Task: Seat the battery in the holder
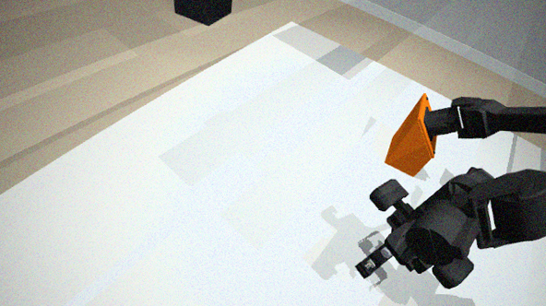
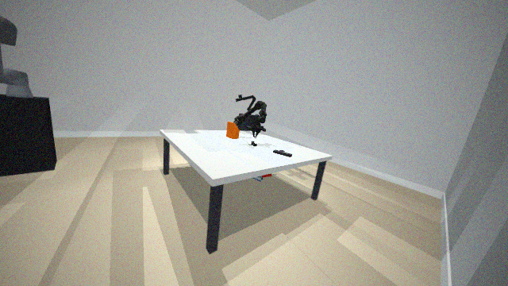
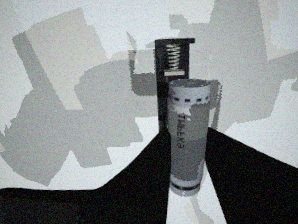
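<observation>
My gripper [image 3: 185, 135] [image 1: 385, 253] [image 2: 254, 135] is shut on the battery [image 3: 189, 159], a grey cylinder that points away from me between the two black fingers. In the wrist view the black holder [image 3: 174, 63] [image 1: 369, 269] [image 2: 252, 144] lies on the white table [image 1: 184, 177] [image 2: 222, 163] just beyond and below the battery. Its spring shows at the holder's far end, and the battery's far end overlaps the holder's near part. The battery runs nearly in line with the holder, shifted a little to the right. I cannot tell whether the two touch.
An orange box [image 1: 412, 140] [image 2: 232, 130] stands on the table as the base of my arm. A flat black object [image 2: 282, 152] lies on the table nearer its right edge. A black cabinet [image 1: 202, 1] [image 2: 25, 133] stands on the floor.
</observation>
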Controlling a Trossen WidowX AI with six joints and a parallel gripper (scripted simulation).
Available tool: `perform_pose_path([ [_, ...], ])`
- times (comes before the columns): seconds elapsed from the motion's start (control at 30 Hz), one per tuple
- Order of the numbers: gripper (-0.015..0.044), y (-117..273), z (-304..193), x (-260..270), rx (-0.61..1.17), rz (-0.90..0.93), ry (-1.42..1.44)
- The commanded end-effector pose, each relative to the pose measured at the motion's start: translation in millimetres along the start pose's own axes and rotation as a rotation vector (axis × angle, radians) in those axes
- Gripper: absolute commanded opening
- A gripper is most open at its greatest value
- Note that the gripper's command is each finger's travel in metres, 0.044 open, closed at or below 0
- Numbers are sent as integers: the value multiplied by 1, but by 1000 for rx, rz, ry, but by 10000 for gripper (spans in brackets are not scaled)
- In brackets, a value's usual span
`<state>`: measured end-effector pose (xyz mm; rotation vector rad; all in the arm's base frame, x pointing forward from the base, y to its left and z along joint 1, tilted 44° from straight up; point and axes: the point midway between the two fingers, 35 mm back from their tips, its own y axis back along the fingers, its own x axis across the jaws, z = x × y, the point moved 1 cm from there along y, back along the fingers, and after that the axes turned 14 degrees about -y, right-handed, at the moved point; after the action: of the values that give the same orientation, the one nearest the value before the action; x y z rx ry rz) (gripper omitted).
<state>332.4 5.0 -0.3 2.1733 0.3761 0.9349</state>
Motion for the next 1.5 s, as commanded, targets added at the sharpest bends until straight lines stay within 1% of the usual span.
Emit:
perform_pose_path([
  [0.0,59,-9,0,1,47,-12,6],
  [0.4,59,-37,-3,1,223,-60,15],
  [1.47,59,-48,5,3,370,-108,22],
])
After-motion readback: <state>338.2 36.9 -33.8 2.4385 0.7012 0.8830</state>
